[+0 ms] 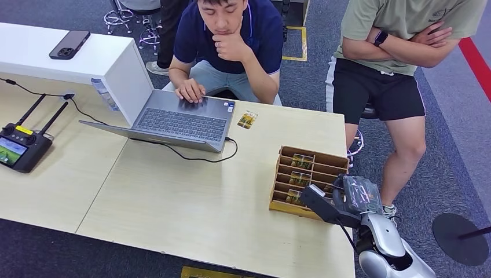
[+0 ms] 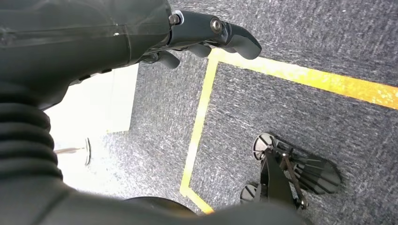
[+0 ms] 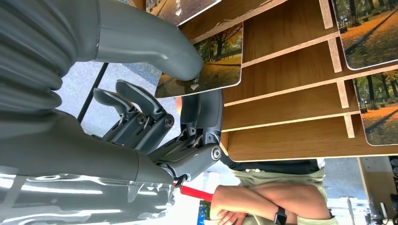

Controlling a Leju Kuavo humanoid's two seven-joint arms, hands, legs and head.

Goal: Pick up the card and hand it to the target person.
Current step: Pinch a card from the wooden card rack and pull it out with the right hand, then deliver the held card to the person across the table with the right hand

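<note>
By the grey right hand (image 3: 155, 117), the card (image 3: 213, 63) shows autumn trees in orange and gold; the slotted rack (image 3: 291, 101) beyond is light brown wood.

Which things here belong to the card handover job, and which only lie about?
Job:
- right hand, pinching a card
- wooden card rack holding more cards
- seated person

Lying about:
- laptop
- phone
- remote controller
- loose card by the laptop
</note>
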